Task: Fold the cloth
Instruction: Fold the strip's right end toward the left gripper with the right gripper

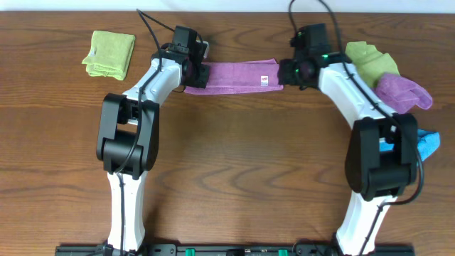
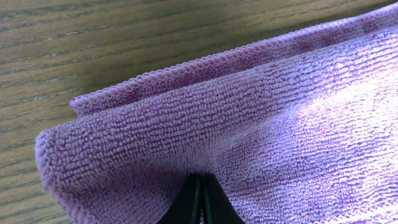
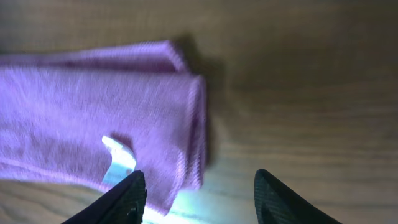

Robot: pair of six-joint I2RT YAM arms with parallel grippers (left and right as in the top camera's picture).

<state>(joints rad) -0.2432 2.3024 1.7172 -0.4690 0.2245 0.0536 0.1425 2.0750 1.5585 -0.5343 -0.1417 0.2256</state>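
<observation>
Neatly folded into a long, nubby microfibre strip, the pinkish-purple cloth point(image 1: 231, 77) lies at the far middle of the wood-grain table point(image 1: 234, 156). The left gripper point(image 2: 200, 202) pinches its left end, while the right gripper point(image 3: 199, 180) hangs with fingers spread at the right end, by the white tag point(image 3: 118, 158).

The left arm point(image 1: 153, 82) and the right arm point(image 1: 348, 89) are built of smooth white links joined by bulky black joint housings, and thin black cables point(image 1: 146, 20) trail off their wrists. A small green light point(image 1: 324, 56) glows on the right wrist. The right gripper point(image 3: 199, 186) has black, tapered fingers, and the left gripper point(image 2: 200, 200) looks dark too, though little of it shows.
</observation>
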